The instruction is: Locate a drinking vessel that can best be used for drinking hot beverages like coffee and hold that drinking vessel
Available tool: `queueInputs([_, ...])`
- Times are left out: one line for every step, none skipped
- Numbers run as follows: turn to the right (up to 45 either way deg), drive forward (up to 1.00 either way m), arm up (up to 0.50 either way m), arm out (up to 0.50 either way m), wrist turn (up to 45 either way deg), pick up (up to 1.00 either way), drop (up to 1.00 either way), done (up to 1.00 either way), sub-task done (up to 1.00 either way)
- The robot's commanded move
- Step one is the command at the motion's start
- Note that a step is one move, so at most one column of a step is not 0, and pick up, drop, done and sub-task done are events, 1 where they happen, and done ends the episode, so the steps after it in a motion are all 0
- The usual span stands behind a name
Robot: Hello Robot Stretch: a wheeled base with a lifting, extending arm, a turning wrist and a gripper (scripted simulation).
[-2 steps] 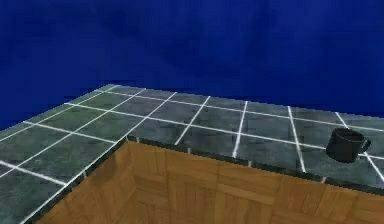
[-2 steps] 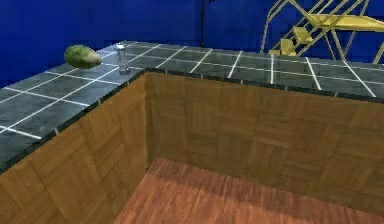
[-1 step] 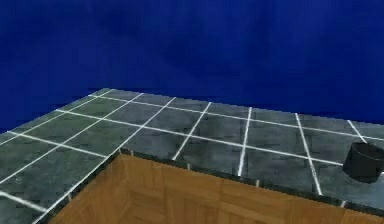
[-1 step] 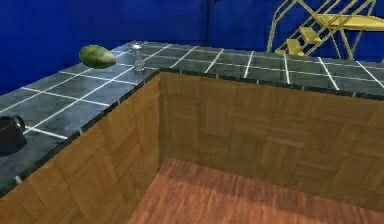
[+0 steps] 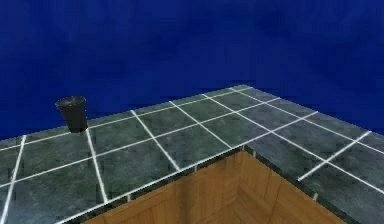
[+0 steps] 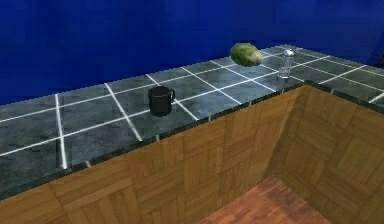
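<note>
On the arm side view I see a black mug [image 6: 160,100] with a handle standing upright on the dark green tiled desk [image 6: 90,112], near its front edge and well apart from the other things. Farther along the desk, toward that view's right, a greenish-yellow oval thing [image 6: 245,53] lies just beside a small clear glass [image 6: 287,63]. Below the edge runs the wooden front panel [image 6: 200,170], with reddish wooden floor [image 6: 290,205] at the bottom. The forward view gives me a dark tapered cup [image 5: 71,113] upright at its left, near the blue wall [image 5: 200,40]. I cannot tell the state of the fingers
</note>
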Motion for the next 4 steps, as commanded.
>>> queueInputs([0.0,0.00,0.50,0.00,0.0,0.00,0.00,0.00,0.00])
queueInputs([0.0,0.00,0.38,0.00,0.0,0.00,0.00,0.00,0.00])
queueInputs([0.0,0.00,0.00,0.50,0.0,0.00,0.00,0.00,0.00])
queueInputs([0.0,0.00,0.00,0.00,45.0,0.00,0.00,0.00,0.00])
